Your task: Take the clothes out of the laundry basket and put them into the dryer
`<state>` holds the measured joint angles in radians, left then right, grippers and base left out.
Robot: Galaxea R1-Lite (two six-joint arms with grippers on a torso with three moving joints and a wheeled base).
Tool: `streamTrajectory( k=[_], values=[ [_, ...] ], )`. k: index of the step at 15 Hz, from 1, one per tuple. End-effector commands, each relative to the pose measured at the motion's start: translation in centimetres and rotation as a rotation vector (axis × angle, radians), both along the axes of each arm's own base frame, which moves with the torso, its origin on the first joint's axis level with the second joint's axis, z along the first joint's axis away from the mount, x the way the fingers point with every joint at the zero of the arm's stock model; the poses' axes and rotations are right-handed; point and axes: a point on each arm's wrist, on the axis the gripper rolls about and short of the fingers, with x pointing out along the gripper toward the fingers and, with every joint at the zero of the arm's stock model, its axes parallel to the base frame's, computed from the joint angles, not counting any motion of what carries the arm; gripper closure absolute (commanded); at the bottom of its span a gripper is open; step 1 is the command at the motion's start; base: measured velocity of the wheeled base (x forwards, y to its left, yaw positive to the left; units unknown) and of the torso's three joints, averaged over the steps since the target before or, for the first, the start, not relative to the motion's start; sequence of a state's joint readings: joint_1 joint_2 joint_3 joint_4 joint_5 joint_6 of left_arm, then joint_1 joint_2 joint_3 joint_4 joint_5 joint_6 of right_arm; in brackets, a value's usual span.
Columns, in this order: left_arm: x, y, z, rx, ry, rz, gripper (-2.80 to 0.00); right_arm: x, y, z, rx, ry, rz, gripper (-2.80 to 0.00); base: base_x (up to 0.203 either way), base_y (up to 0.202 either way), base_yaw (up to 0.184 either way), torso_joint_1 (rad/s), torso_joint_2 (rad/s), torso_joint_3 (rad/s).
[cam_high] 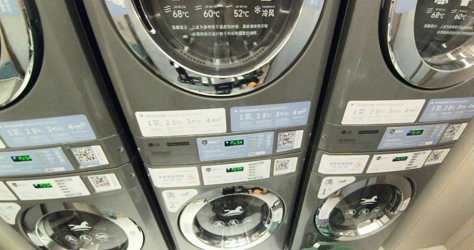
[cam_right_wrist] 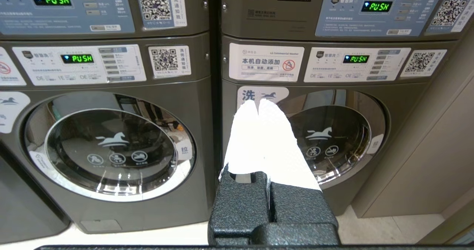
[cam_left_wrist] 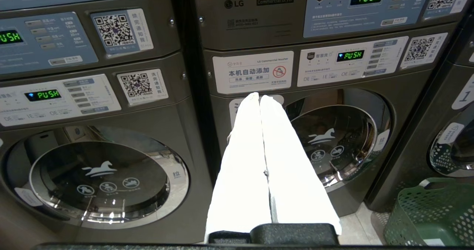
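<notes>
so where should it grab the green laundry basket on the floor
Grip the top rim of the green laundry basket, coming down from above. The rim is a solid band with an open top, while the walls are perforated mesh. The basket stands by the machine's foot, so from the side it is partly blocked.

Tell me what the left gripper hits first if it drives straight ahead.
Probably the lower machine's front, left of its round door; the shut left gripper points there, empty. Depth is unclear.
</notes>
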<state>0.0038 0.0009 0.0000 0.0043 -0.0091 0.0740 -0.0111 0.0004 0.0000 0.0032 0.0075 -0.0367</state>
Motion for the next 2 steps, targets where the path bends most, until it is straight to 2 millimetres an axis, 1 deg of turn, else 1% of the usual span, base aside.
streamTrajectory(
  k=[1, 2],
  values=[
    [0.01, 0.01, 0.01, -0.008, 0.0, 0.002, 0.0, 0.0, 0.0, 0.0, 0.012, -0.001, -0.003, 0.0, 0.0, 0.0, 0.0, 0.0, 0.0, 0.0],
    [0.01, 0.01, 0.01, -0.021, 0.0, 0.004, 0.0, 0.0, 0.0, 0.01, 0.028, -0.002, -0.004, 0.0, 0.0, 0.0, 0.0, 0.0, 0.0, 0.0]
  ],
)
